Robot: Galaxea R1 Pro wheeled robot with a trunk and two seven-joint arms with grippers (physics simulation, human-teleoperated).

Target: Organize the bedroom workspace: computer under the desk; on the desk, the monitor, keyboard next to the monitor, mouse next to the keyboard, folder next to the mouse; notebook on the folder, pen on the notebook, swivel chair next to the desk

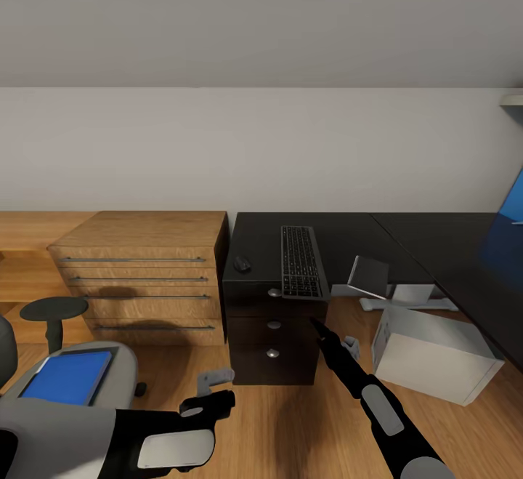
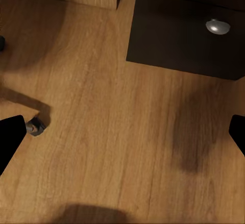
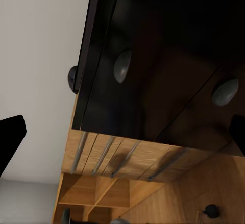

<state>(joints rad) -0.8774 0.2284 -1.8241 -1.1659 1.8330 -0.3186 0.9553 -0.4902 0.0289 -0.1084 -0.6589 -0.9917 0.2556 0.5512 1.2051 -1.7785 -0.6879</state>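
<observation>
The black desk (image 1: 407, 235) carries the keyboard (image 1: 301, 261) and, to its left, the small black mouse (image 1: 242, 264); the mouse (image 3: 73, 78) peeks over the desk edge in the right wrist view. The grey computer (image 1: 428, 352) stands on the floor under the desk. At lower left, the blue folder (image 1: 69, 376) lies on the swivel chair (image 1: 120, 370). My left gripper (image 1: 218, 389) (image 2: 122, 137) hangs open over bare floor. My right gripper (image 1: 335, 337) (image 3: 125, 134) is open, low in front of the drawer unit (image 1: 273, 352). I cannot make out the notebook or pen.
A light wood cabinet (image 1: 145, 275) with long metal handles stands left of the drawer unit. A grey slab sits on the desk at its front edge. The monitor's blue screen (image 1: 512, 221) shows at the right edge. A chair caster (image 2: 34, 127) is near my left gripper.
</observation>
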